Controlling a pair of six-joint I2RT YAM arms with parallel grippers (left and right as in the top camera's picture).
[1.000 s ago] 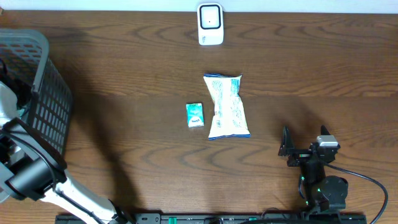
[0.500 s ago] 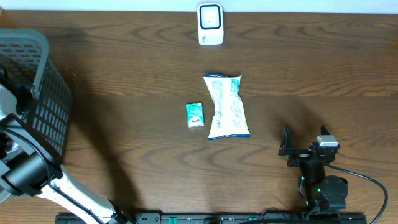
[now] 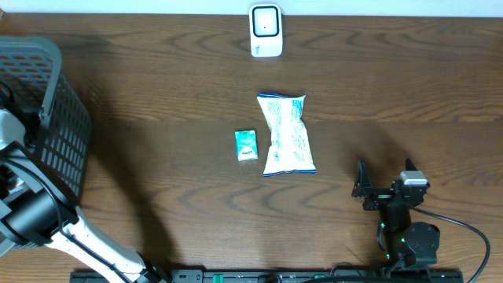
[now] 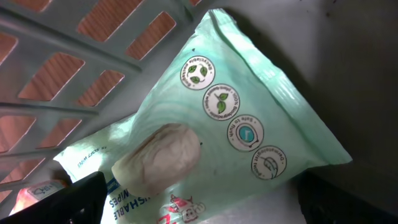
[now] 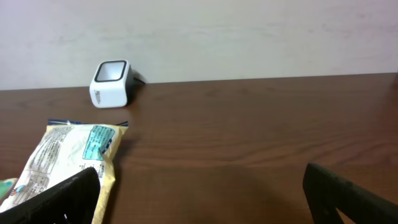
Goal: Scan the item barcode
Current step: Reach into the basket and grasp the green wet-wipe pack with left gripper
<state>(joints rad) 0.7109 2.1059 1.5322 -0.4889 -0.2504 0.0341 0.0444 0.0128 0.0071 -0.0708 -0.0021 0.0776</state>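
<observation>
Checking edges: basket (image 3: 55,102) sits at the table's (image 3: 157,86) left edge, scanner (image 3: 266,30) at the far edge, centre. Bag (image 3: 287,135) and small green pack (image 3: 246,145) lie side by side mid-table, just apart. Open wood runs from them to the scanner, and right of the bag out to the right edge.

Right gripper (image 3: 377,189) is near the front edge, right of the bag and well apart from it. Jaws wide, nothing between them. Its camera looks across bare wood to the scanner (image 5: 111,84), with the bag (image 5: 68,162) low left.

Left gripper (image 4: 199,208) is down inside the basket, over a mint-green wipes pack (image 4: 249,124) lying against the grid wall. Jaws wide, one finger (image 4: 68,199) at each side of the pack. Can't tell if they touch it; it isn't pinched.

Overhead, the basket wall hides the left gripper and the wipes pack. The pack's lower end is cut off in the wrist view. A pale oval patch (image 4: 158,155) on it is hard to make out. No barcode shows on this face.
</observation>
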